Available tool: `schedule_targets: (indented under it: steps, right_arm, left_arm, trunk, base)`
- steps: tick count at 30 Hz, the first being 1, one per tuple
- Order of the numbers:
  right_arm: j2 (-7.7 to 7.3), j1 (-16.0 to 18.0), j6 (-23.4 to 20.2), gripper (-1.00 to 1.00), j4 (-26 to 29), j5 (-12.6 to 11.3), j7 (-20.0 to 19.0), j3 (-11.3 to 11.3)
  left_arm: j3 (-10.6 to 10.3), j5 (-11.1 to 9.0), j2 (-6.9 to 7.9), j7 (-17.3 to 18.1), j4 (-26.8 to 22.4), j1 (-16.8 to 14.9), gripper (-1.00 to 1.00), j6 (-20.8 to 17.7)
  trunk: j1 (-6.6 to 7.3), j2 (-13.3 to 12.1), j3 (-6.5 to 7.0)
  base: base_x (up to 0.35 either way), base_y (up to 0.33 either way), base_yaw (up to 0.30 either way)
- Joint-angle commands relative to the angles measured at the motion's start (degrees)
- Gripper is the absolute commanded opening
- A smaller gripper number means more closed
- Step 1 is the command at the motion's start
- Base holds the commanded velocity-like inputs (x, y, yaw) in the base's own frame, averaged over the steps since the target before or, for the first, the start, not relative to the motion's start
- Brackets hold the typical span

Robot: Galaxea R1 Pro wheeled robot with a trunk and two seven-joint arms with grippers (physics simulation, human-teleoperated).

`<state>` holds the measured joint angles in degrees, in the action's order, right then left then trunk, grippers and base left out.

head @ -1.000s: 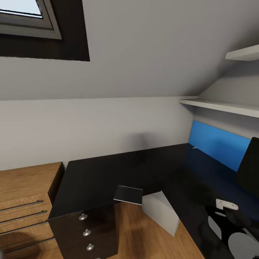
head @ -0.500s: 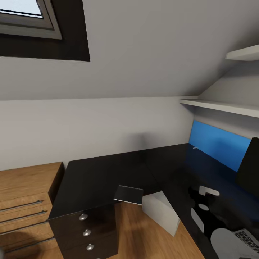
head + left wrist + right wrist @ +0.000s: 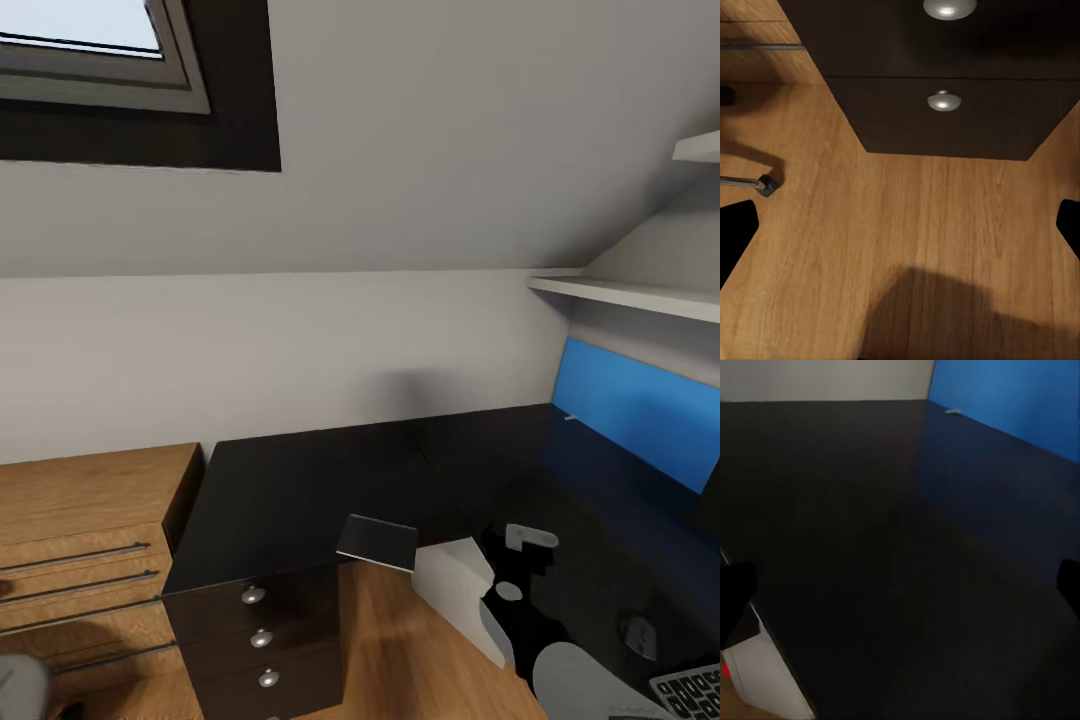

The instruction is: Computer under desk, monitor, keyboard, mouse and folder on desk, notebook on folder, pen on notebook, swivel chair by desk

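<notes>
Head view, nearest part: the keyboard (image 3: 690, 688) lies on the desk (image 3: 300, 490) at that surface's near end, only a corner of grey keys visible; beside it the right arm (image 3: 520, 590), black and grey, reaches over the desk edge. Right gripper (image 3: 900, 592): both dark fingertips (image 3: 735, 596) sit at opposite borders of the right wrist view, so the jaws stand wide apart with nothing between them, above bare glossy desk top. Left gripper (image 3: 900, 225): fingertips likewise at opposite borders of the left wrist view, spread wide and empty, over the wooden floor (image 3: 907, 225) in front of the desk's drawer unit (image 3: 255, 640) with its round silver knobs (image 3: 943, 100). Middle distance: a white computer case (image 3: 455, 590) stands under the desk's inner corner; a light wooden cabinet (image 3: 90, 540) adjoins the desk's drawer end. Far: blue wall panel (image 3: 635, 410) behind the desk, white shelf (image 3: 630, 295) above it, a window (image 3: 90, 50) high over the cabinet side
</notes>
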<state>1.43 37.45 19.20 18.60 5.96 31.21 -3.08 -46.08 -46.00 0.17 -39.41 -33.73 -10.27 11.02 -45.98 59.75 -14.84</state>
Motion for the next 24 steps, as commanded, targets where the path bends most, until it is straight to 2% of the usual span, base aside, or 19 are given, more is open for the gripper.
schedule_targets:
  steps: [1,5,8,11,17,22,24]
  right_arm:
    - [0.17,0.0,0.1,1.00,-0.1,0.9,0.2,-0.3]
    - [0.40,0.0,0.4,1.00,-0.6,1.5,0.3,-0.3]
    - [0.41,0.0,3.4,1.00,-2.5,3.0,0.3,-0.2]
    - [0.41,0.0,4.2,1.00,-3.2,3.4,0.3,-0.2]
    - [0.51,0.0,4.7,1.00,-3.9,3.6,0.0,0.0]
    - [1.08,0.0,4.7,1.00,-4.0,3.6,-0.1,0.2]
    - [1.39,0.0,4.8,1.00,-5.7,3.7,-0.3,0.3]
  left_arm:
    - [-0.4,-0.6,0.05,-0.3,0.0,-0.1,1.00,0.4]
    - [-0.4,-0.6,0.05,-0.3,0.0,-0.1,1.00,0.4]
    - [-0.5,-0.5,0.04,-0.3,0.0,-0.1,1.00,0.4]
    - [-0.5,-0.5,0.05,-0.3,0.0,-0.1,1.00,0.4]
    - [-0.3,-0.5,0.09,-0.3,0.1,-0.1,1.00,0.4]
    - [-0.3,-0.5,0.09,-0.3,0.1,-0.1,1.00,0.4]
    - [-0.3,-0.5,0.09,-0.3,0.1,-0.1,1.00,0.4]
  trunk:
    - [0.00,0.1,-0.07]
    - [0.00,0.1,-0.07]
    - [0.00,0.1,-0.07]
    - [0.00,0.1,-0.07]
    - [0.00,0.1,-0.07]
    - [0.00,0.1,-0.07]
    - [0.00,0.1,-0.07]
  base:
    - [0.000,0.000,0.003]
    - [0.000,0.000,0.127]
    - [-0.003,0.000,0.267]
    - [-0.077,0.000,0.235]
    - [-0.276,0.000,0.054]
    - [-0.330,0.000,0.004]
    - [-0.334,0.000,0.000]
